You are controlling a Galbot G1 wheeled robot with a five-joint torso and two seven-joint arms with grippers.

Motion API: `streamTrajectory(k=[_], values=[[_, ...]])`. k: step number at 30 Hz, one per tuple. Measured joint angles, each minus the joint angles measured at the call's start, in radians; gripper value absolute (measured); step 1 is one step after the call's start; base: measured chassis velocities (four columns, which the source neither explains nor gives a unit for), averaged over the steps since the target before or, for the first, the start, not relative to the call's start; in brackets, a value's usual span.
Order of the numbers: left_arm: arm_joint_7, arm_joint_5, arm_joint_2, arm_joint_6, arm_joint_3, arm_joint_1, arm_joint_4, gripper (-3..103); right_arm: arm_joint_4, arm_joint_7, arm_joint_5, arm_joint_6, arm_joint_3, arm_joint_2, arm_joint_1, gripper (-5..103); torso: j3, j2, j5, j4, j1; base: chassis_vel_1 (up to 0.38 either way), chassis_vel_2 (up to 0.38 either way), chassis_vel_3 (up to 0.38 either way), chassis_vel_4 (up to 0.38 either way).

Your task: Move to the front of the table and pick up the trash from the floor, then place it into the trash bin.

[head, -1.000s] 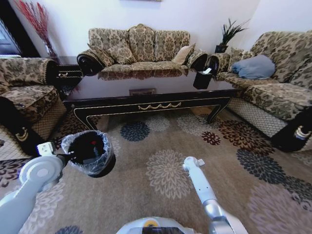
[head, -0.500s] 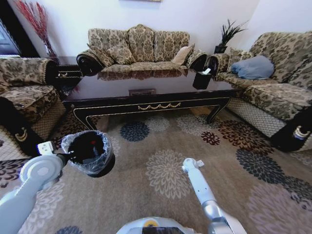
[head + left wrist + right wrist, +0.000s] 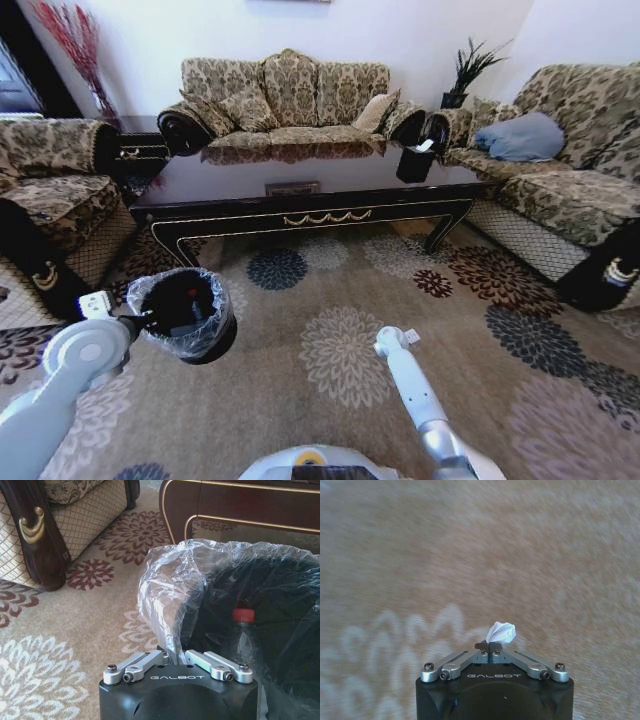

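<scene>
Right hand [image 3: 492, 652] clenched on white scrap [image 3: 501, 632]; carry step. Left hand [image 3: 176, 656] grips bin [image 3: 260, 605] liner. Next: swing scrap over bin, release.

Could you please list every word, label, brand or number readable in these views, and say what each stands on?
"GALBOT": on the black body of the left tool, which is shut on the trash bin's plastic liner.
"GALBOT": on the black body of the right tool, which is shut on a white paper scrap.
The bottle in the trash bin shows no readable label.
</scene>
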Motion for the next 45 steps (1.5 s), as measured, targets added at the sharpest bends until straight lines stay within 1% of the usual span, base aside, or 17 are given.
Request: streamTrajectory(k=[6,10,11,13,15,16,18,20,21,23,25,27,30,35,41,44,45], values=[[0.0,0.0,0.001,0.0,0.004,0.0,-0.007,2,0.169,0.0,-0.01,0.006,-0.108,-0.046,0.006,0,0.0,0.0,0.0,-0.0002,0.0,0.0,0.0,0.0,0.0],[0.0,0.004,0.009,0.003,0.022,0.014,-0.021,2,0.31,0.044,0.063,0.012,-0.23,-0.081,0.111,0,0.0,0.0,-0.0002,0.0002,0.0,0.0,0.0,0.0,0.0],[0.0,0.004,0.009,0.003,0.022,0.014,-0.021,2,0.31,0.044,0.063,0.012,-0.23,-0.081,0.111,0,0.0,0.0,-0.0002,0.0002,0.0,0.0,0.0,0.0,0.0],[0.0,0.005,0.012,0.004,0.033,0.015,-0.026,2,0.347,0.048,0.071,0.02,-0.295,-0.09,0.161,0,0.0,0.0,-0.0005,0.0005,0.0,0.0,0.0,0.0,0.0],[0.0,0.001,0.02,0.004,0.042,0.01,-0.029,2,0.384,0.002,0.069,0.033,-0.401,-0.117,0.215,0,0.0,0.0,-0.0004,0.0004,0.0,0.0,0.0,0.0,0.0],[0.0,0.001,0.02,0.004,0.042,0.01,-0.029,2,0.384,0.002,0.069,0.033,-0.401,-0.117,0.215,0,0.0,0.0,-0.0004,0.0004,0.0,0.0,0.0,0.0,0.0],[0.001,-0.003,0.027,0.004,0.045,0.008,-0.029,2,0.404,-0.072,0.057,0.047,-0.479,-0.147,0.249,0,0.0,0.0,-0.0003,0.0,0.0,0.0,0.0,0.0,0.0],[0.0,-0.009,0.038,0.004,0.047,0.008,-0.029,2,0.407,-0.178,0.02,0.073,-0.573,-0.184,0.305,0,0.0,0.0,-0.0002,-0.0004,0.0,0.0,0.0,0.0,0.0],[0.0,-0.009,0.038,0.004,0.047,0.008,-0.029,2,0.407,-0.178,0.02,0.073,-0.573,-0.184,0.305,0,0.0,0.0,-0.0002,-0.0004,0.0,0.0,0.0,0.0,0.0],[0.0,-0.014,0.041,0.005,0.05,0.006,-0.027,2,0.407,-0.232,0.013,0.086,-0.622,-0.194,0.349,0,0.0,0.0,-0.0002,-0.0004,0.0,0.0,0.0,0.0,0.0],[0.0,-0.019,0.042,0.005,0.057,0.001,-0.022,2,0.407,-0.315,0.032,0.116,-0.675,-0.18,0.432,0,0.0,0.0,-0.0003,0.0,0.0,0.0,0.0,0.0,0.0],[0.0,-0.019,0.042,0.005,0.059,0.0,-0.02,2,0.409,-0.337,0.036,0.127,-0.686,-0.176,0.452,0,0.0,0.0,-0.0002,0.0003,0.0,0.0,0.0,0.0,0.0],[-0.001,-0.02,0.041,0.005,0.071,-0.011,-0.005,2,0.435,-0.445,0.039,0.189,-0.766,-0.16,0.552,0,0.0,0.0,-0.0005,0.0004,0.0,0.0,0.0,0.0,0.0],[0.004,-0.021,0.048,0.005,0.078,-0.037,0.017,2,0.477,-0.508,0.041,0.25,-0.883,-0.127,0.643,0,0.0,0.0,-0.0004,0.0001,0.0,0.0,0.0,0.0,0.0],[0.007,-0.03,0.049,0.005,0.079,-0.053,0.031,2,0.504,-0.557,0.04,0.285,-0.971,-0.105,0.695,0,0.0,0.0,-0.0004,0.0,0.0,0.0,0.0,0.0,0.0],[0.011,-0.032,0.046,0.005,0.078,-0.065,0.041,2,0.499,-0.632,-0.014,0.331,-1.06,-0.089,0.734,0,0.0,0.0,-0.0004,0.0,0.0,0.0,0.0,0.0,0.0],[0.011,-0.032,0.046,0.005,0.078,-0.065,0.041,2,0.499,-0.632,-0.014,0.331,-1.06,-0.089,0.734,0,0.0,0.0,-0.0004,0.0,0.0,0.0,0.0,0.0,0.0]])
